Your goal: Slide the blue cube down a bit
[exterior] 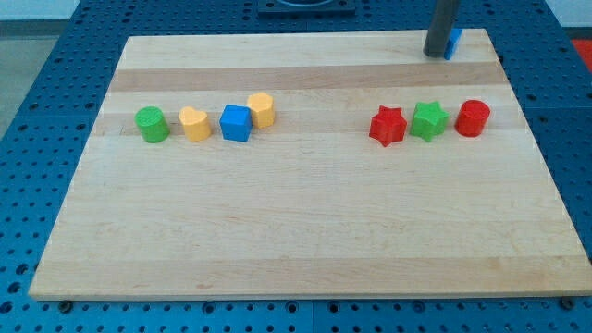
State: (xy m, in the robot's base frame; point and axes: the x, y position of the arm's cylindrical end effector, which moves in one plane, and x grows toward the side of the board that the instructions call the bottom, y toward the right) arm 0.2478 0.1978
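The blue cube (236, 122) sits on the wooden board (296, 222) in the left group, touching a yellow hexagonal block (262, 109) at its upper right and close to a yellow heart-shaped block (194, 123) on its left. A green cylinder (152, 124) stands further left. My tip (435, 53) is at the board's top right edge, far from the blue cube, right beside a second blue block (453, 43) that the rod partly hides.
A red star (388, 126), a green star (429, 120) and a red cylinder (473, 118) stand in a row at the right. The board lies on a blue perforated table (55, 111).
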